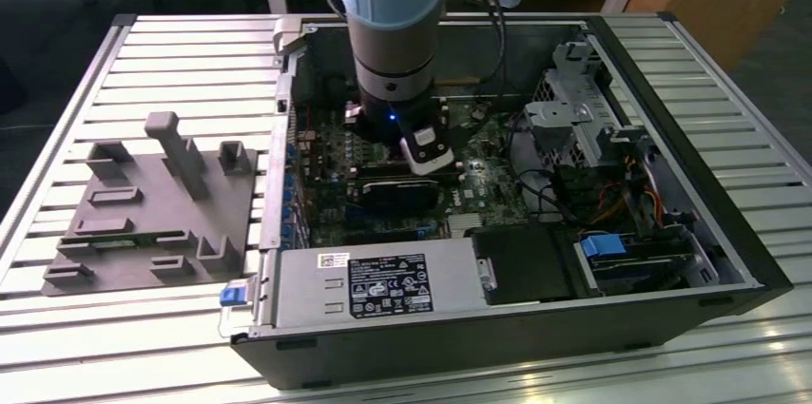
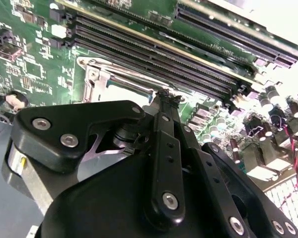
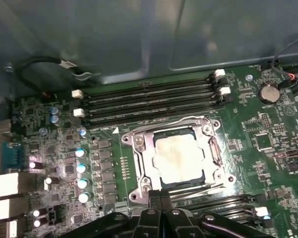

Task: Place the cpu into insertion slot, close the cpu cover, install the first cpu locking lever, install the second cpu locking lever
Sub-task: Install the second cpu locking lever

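The cpu [image 3: 178, 157], a square chip with a pale smeared metal top, lies in the insertion slot [image 3: 139, 171] on the green motherboard [image 3: 268, 148]. The silvery cpu cover [image 3: 212, 151] lies flat, framing the chip. One thin wire lever [image 3: 175, 120] runs along the socket side nearest the memory slots. Another lever [image 3: 208, 189] lies low along the opposite side, by my fingers. My gripper [image 3: 161, 199] is shut, fingertips together at that socket edge, with nothing visible between them. In the second wrist view the gripper [image 2: 164, 95] tip sits against the socket frame [image 2: 97, 74]. In the exterior view the gripper [image 1: 427, 155] reaches down into the open case.
Long black memory slots [image 3: 149, 101] run beside the socket. The case walls [image 1: 285, 90] enclose the board. A power supply [image 1: 380, 285] and drive cage [image 1: 596, 128] stand close by. A grey fixture [image 1: 159, 200] lies on the slatted table at the exterior view's left.
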Controlling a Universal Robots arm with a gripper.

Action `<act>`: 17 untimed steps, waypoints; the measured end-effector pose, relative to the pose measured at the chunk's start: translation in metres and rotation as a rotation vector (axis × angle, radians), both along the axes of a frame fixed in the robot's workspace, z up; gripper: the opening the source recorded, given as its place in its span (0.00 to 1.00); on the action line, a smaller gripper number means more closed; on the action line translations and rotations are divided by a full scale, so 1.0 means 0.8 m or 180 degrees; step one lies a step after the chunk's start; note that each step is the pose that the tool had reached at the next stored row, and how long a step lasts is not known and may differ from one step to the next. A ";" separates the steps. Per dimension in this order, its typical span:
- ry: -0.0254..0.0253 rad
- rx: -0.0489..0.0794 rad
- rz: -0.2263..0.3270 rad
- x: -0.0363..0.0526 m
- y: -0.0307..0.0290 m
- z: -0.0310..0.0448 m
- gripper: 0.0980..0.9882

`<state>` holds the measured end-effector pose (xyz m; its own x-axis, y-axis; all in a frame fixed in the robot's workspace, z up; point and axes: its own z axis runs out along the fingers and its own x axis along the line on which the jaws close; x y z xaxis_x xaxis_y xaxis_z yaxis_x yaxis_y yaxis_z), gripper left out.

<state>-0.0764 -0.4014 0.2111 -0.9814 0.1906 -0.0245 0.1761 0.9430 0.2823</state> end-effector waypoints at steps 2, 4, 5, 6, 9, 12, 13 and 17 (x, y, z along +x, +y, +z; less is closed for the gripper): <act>0.0000 -0.0032 0.0000 0.002 0.0015 0.0000 0.00; 0.0000 -0.0053 0.0001 0.003 0.0029 0.0000 0.00; 0.0000 -0.0064 0.0001 0.005 0.0036 0.0001 0.00; 0.0000 -0.0074 0.0001 0.006 0.0042 0.0000 0.00; 0.0000 -0.0101 0.0000 0.011 0.0058 0.0000 0.00; 0.0000 -0.0120 0.0001 0.016 0.0082 0.0000 0.00; 0.0000 -0.0126 0.0001 0.017 0.0094 0.0000 0.00; 0.0000 -0.0155 0.0000 0.021 0.0156 0.0001 0.00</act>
